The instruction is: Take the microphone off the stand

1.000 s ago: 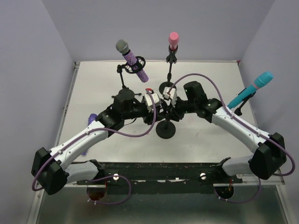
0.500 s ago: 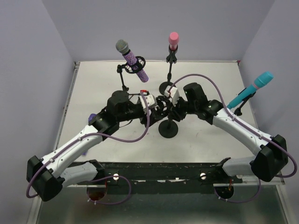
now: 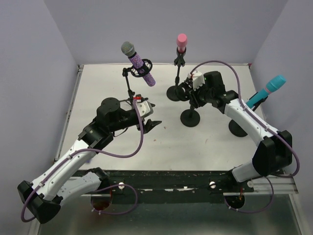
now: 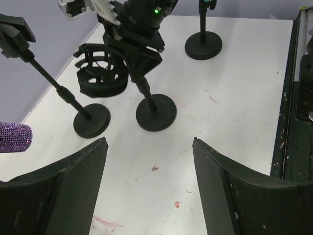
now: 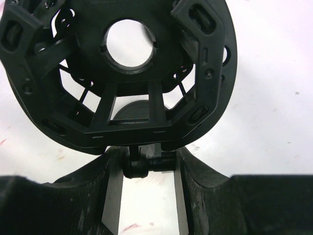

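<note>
Right wrist view looked straight at the black plastic cage-shaped shock mount, and its round centre hole was empty: no microphone sat in it. The right gripper held its jaws narrow, clamped on the neck joint of the black round-based stand just under that mount. From the left wrist, the left gripper stood with jaws wide over the white table, nothing between its fingers. So the pulling-out looked done. Where the freed microphone lay I could not tell: a purple glittery end showed at the edge of the left wrist view, but it may have belonged to the purple glitter-covered microphone clipped in a far stand. The pink microphone and the teal microphone sat in stands of their own. What seemed left: set the stand down and draw both arms back.
</note>
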Tool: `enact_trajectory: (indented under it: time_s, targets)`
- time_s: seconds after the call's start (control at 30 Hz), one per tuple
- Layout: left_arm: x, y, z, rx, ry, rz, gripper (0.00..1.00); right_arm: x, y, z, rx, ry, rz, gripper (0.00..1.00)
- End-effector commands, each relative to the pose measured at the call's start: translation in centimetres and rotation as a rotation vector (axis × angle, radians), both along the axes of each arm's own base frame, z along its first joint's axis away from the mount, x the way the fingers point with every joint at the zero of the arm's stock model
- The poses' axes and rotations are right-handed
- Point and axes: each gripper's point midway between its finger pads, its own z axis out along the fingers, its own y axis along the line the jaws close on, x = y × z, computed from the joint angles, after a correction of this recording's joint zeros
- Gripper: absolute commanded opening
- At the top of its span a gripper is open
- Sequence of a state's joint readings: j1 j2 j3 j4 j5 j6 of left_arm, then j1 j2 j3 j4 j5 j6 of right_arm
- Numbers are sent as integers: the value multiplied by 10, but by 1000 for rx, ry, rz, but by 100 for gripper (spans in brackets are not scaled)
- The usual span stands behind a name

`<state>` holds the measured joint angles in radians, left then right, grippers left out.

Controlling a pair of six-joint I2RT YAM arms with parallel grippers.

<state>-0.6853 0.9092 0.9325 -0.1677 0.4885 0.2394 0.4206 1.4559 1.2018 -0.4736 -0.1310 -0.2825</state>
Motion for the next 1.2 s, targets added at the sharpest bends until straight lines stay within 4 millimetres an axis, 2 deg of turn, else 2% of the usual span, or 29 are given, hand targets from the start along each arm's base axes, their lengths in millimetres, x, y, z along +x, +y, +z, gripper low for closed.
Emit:
enact_trajectory:
  time_s: [0.0, 0.1, 0.3, 0.4, 0.47, 0.5, 0.53, 0.6, 0.73, 0.83, 0.93, 1.03, 1.1, 1.17]
  targets:
    - [-3, 8, 2, 4, 1, 3, 78, 52, -46, -4, -68, -40, -159, 1]
    - [-4, 11, 2, 4, 0, 6, 78, 80, -62, -4, -45, -54, -207, 1]
    - [-5, 18, 0, 8, 18, 14, 78, 130, -82, -2, 15, -59, -309, 1]
    - [-4, 19, -2, 11, 23, 19, 78, 144, -88, -2, 31, -60, -338, 4]
    - [-4, 18, 0, 4, 24, 12, 78, 146, -87, -5, 40, -44, -332, 16]
    - [-5, 17, 0, -1, 29, 7, 78, 147, -87, -6, 44, -32, -334, 25]
    - [-5, 16, 0, -2, 32, -2, 78, 146, -88, -5, 48, -29, -347, 40]
    - [-9, 13, 0, -4, 43, -28, 78, 145, -90, 6, 72, -39, -374, 60]
    - [-14, 9, -2, -5, 49, -71, 78, 128, -66, 60, 193, -37, -273, 80]
    - [-15, 3, 3, -16, 43, -109, 78, 109, -55, 101, 263, -12, -236, 84]
    - [-17, -10, 16, -49, 35, -167, 78, 91, -49, 152, 325, -46, -216, 84]
    - [-19, -31, 31, -77, 0, -246, 78, 59, -47, 195, 367, -112, -169, 84]
    - [-24, -53, 36, -82, -31, -323, 78, 37, -50, 221, 373, -179, -148, 84]
    - [-26, -77, 42, -94, -60, -385, 78, 22, -61, 245, 366, -253, -184, 84]
